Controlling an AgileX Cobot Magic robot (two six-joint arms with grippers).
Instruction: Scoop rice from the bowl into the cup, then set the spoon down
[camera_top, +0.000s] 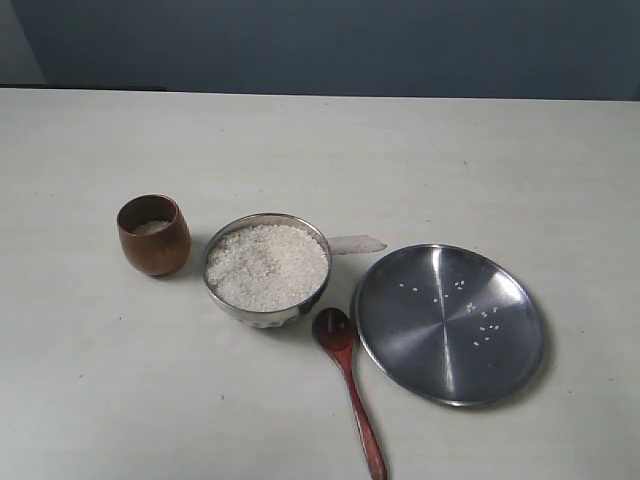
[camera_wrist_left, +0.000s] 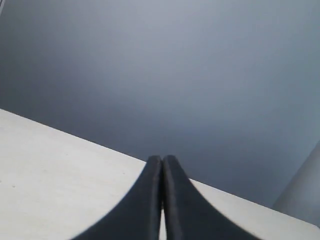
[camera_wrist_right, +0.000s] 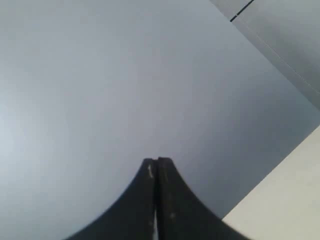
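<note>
In the exterior view a shiny steel bowl (camera_top: 321, 288) stands mid-table, heaped with white rice (camera_top: 267, 265). To its left is the dark-brown wooden cup (camera_top: 153, 236) with a little rice inside. The reddish-brown wooden spoon (camera_top: 350, 385) lies on the table just right of the bowl, its handle running toward the front edge. Neither arm appears in the exterior view. My left gripper (camera_wrist_left: 162, 159) is shut with nothing in it, facing the table's far edge and a grey wall. My right gripper (camera_wrist_right: 156, 160) is shut and empty too, facing the wall.
A flat steel plate (camera_top: 448, 323) with several stray grains lies right of the spoon. A small pale strip (camera_top: 357, 243) lies right of the bowl. The white table (camera_top: 480, 160) ends at a dark wall at the back.
</note>
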